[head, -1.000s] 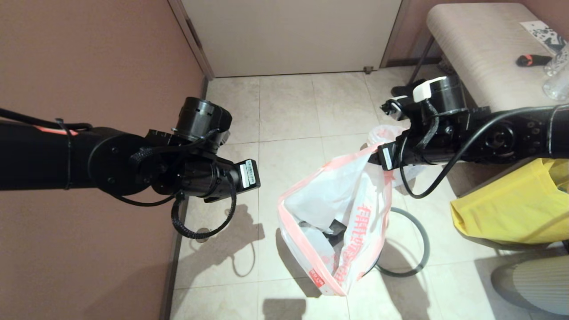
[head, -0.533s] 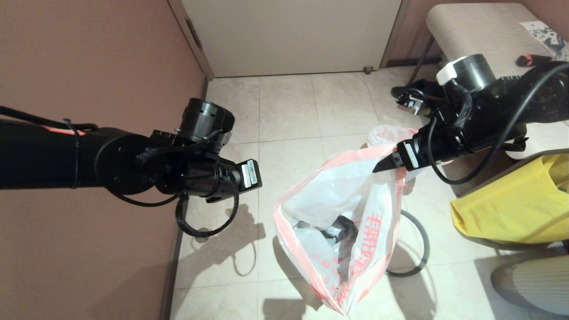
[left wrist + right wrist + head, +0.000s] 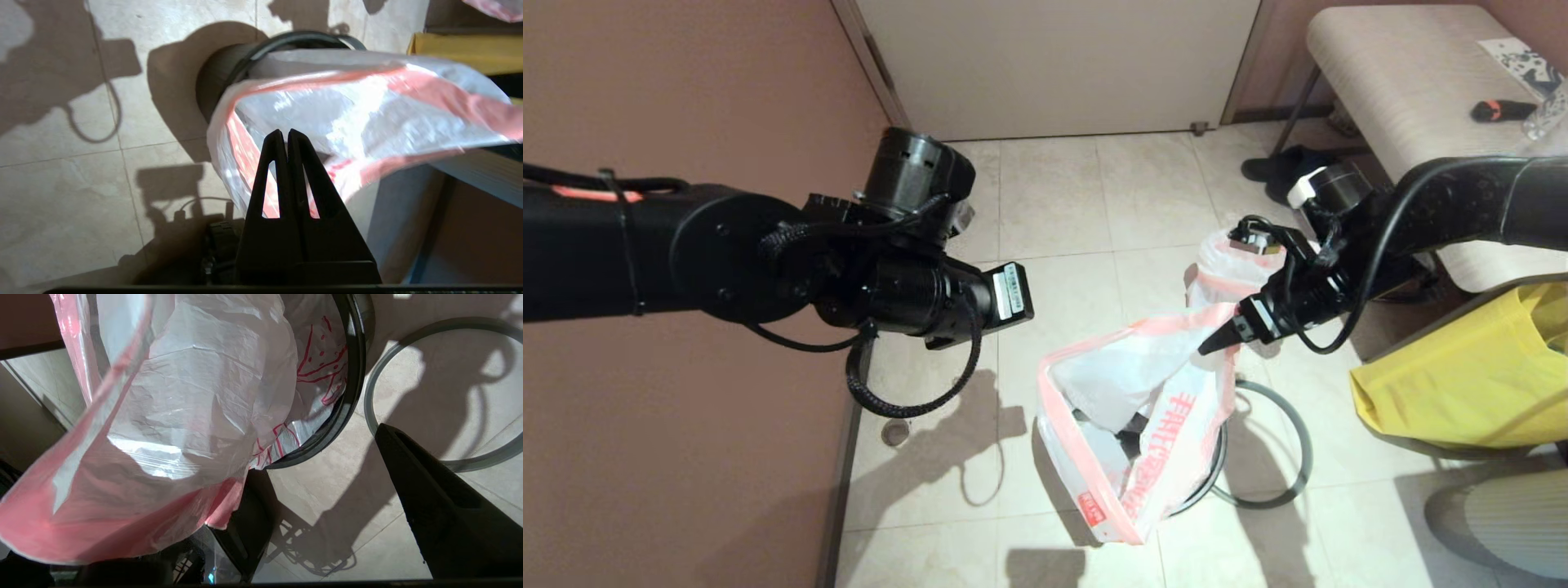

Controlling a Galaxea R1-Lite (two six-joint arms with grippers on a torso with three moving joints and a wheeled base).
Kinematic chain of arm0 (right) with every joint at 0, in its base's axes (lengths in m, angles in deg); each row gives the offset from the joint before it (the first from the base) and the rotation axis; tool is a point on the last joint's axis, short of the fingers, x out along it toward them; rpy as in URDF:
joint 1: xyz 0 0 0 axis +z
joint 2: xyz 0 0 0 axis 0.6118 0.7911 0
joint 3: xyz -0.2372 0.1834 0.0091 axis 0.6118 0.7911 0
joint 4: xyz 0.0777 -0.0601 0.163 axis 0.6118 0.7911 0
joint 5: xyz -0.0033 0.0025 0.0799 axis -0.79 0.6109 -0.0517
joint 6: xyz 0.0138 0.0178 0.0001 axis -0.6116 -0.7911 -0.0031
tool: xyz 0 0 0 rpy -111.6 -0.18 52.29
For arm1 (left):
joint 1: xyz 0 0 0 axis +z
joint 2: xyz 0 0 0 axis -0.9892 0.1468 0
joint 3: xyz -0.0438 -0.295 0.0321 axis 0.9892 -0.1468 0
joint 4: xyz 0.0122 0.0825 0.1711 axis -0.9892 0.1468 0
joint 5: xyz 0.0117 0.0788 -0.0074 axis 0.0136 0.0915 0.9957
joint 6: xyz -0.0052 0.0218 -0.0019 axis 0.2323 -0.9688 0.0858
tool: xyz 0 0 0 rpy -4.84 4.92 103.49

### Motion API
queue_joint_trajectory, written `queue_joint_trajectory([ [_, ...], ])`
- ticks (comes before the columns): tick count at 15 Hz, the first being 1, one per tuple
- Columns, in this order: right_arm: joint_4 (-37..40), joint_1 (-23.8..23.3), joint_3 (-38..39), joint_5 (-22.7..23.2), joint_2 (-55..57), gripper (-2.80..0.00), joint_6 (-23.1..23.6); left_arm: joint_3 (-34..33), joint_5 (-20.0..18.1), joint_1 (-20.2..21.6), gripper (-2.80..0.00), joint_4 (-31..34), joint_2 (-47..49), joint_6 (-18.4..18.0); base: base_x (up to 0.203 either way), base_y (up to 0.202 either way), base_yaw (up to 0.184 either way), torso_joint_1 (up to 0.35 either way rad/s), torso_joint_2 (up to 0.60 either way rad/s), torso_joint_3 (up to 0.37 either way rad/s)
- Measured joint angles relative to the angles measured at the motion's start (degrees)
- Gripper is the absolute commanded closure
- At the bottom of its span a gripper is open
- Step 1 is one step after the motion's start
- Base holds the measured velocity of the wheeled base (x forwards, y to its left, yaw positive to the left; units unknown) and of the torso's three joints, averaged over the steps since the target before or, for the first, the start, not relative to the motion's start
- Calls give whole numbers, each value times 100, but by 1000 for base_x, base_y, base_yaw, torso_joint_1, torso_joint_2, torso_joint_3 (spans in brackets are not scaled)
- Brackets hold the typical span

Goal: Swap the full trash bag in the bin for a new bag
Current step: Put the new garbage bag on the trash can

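1. The step in hand is lining the bin (image 3: 1218,467) with the new bag (image 3: 1129,384). The full trash bag (image 3: 1223,263) is already out and sits on the floor toward the far right, next to the bench (image 3: 1405,73).
2. The bin stands on the floor toward its near middle. The new bag's lower part hangs inside it, while the open mouth with the pink band stands slack well above the black edge.
3. The grey ring (image 3: 1286,457) lies flat on the floor, just beside the bin on its right. The bag is therefore not yet clamped.
4. The right hand (image 3: 1215,339) is at the far right part of the bag's mouth with its fingers spread wide. The pink band drapes by one finger (image 3: 245,516) but is not pinched.
5. The left hand (image 3: 288,132) hovers over the floor just left of the bag's mouth. Its fingers are pressed together on nothing, and it points toward the near side of the bag.
6. As I judge it, the next move calls for gripping the pink band on opposite sides. The mouth must then be pulled wide and folded down over the bin's edge all round.
7. The film is thin and limp, so a light pinch on the band itself is wanted, and the bottom must not be tugged out of the bin.
8. After that the ring goes back on over the folded band.
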Motion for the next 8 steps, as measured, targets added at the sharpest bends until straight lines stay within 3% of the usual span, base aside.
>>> queue_joint_trajectory([
  [3, -36, 6, -4, -2, 173, -280, 16, 422, -257, -320, 0, 580, 162, -11, 0, 0, 0, 0, 0, 0],
  [8, -31, 83, -2, 15, 301, -280, 27, 1189, -550, -566, 0, 654, 1229, -19, 0, 0, 0, 0, 0, 0],
])
